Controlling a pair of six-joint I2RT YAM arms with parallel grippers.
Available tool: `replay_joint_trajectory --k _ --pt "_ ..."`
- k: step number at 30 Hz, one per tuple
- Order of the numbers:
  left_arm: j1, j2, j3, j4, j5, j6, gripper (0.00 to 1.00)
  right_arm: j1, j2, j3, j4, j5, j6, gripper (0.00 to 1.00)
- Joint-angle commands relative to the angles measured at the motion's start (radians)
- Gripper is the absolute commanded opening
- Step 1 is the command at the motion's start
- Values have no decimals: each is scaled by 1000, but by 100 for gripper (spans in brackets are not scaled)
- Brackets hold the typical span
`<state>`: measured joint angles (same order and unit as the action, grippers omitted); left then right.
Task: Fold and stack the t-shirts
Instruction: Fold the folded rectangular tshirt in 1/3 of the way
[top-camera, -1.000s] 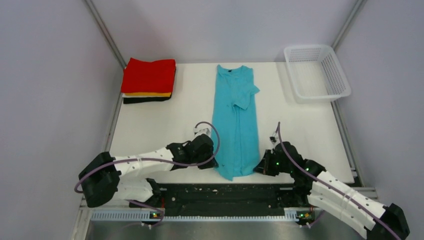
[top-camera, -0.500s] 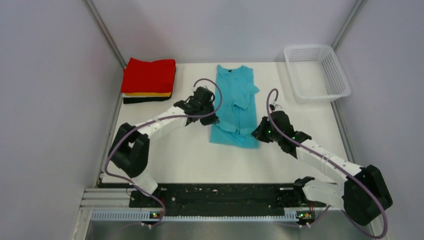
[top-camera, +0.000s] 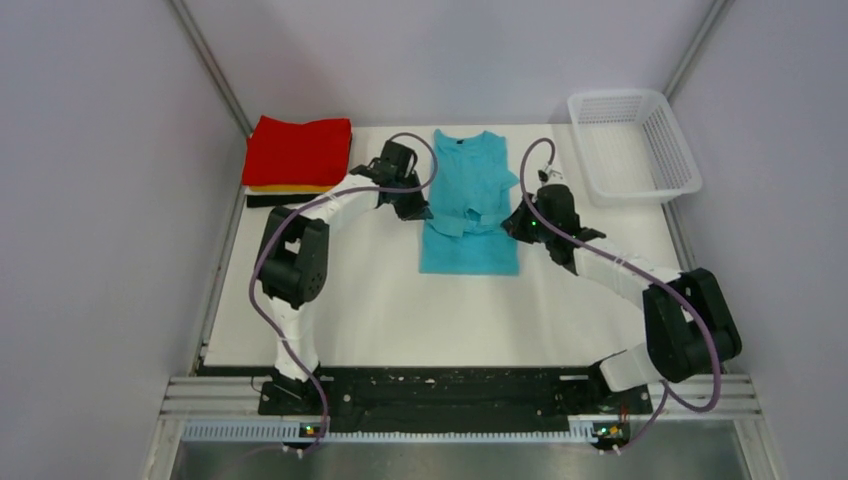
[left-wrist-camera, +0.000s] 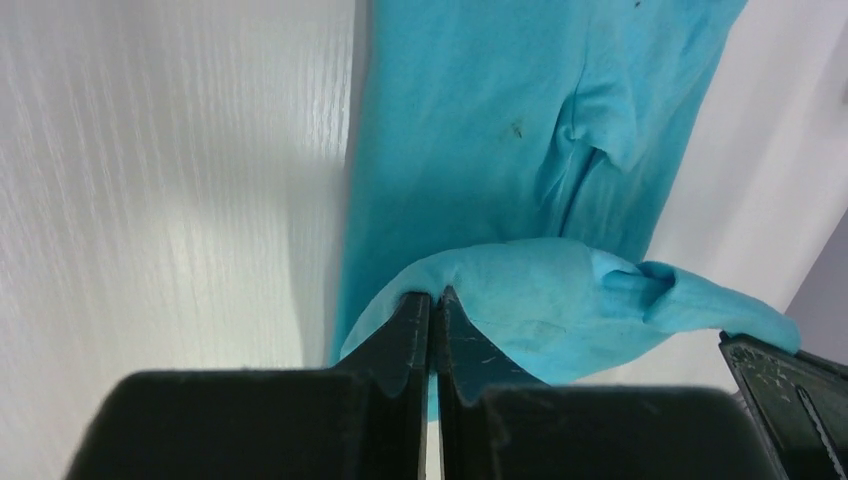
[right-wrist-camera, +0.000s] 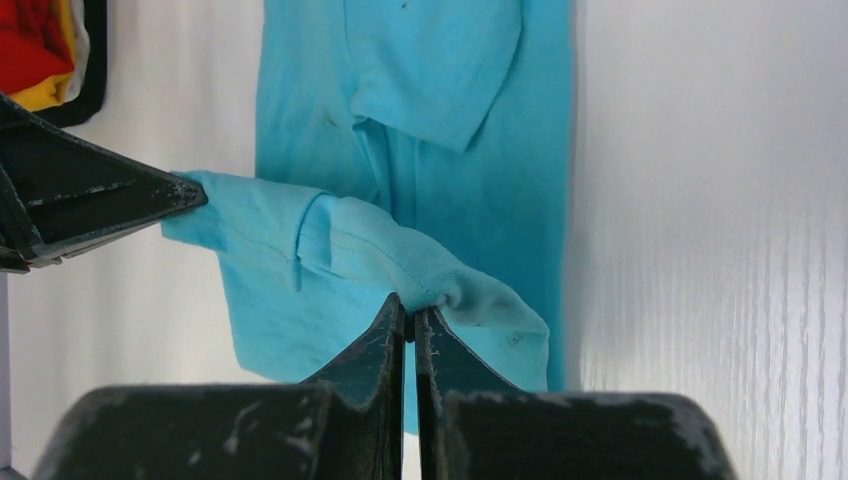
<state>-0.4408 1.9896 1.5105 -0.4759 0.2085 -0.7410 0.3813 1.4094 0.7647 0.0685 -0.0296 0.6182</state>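
Observation:
The turquoise t-shirt (top-camera: 468, 215) lies lengthwise at the table's middle back, dark neck label at the far end. Its near hem is lifted and doubled back over the body. My left gripper (top-camera: 419, 211) is shut on the hem's left corner (left-wrist-camera: 470, 285). My right gripper (top-camera: 514, 224) is shut on the hem's right corner (right-wrist-camera: 440, 280). Both hold the hem a little above the shirt's middle. The left fingers (right-wrist-camera: 120, 200) show in the right wrist view. A folded stack, red t-shirt (top-camera: 298, 150) on top of orange and black ones, sits at the back left.
A white mesh basket (top-camera: 633, 143) stands at the back right corner. Grey walls close the table (top-camera: 400, 300) on the left, back and right. The black rail of the arm bases runs along the near edge.
Both grippers have carried the shirt's near hem from the front of the table away toward the collar, folding the lower half over the upper half. Both arms are stretched out far.

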Motion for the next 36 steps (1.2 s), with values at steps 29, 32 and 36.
replay_joint_trajectory --k 29,32,36 --pt "75 256 467 -97 102 120 86 -136 281 175 211 -202 -81 72" --pt "82 230 447 -156 76 131 87 -133 214 128 186 -244 -104 74" --pt "84 43 195 -85 22 109 99 -64 171 59 208 -372 -126 82"
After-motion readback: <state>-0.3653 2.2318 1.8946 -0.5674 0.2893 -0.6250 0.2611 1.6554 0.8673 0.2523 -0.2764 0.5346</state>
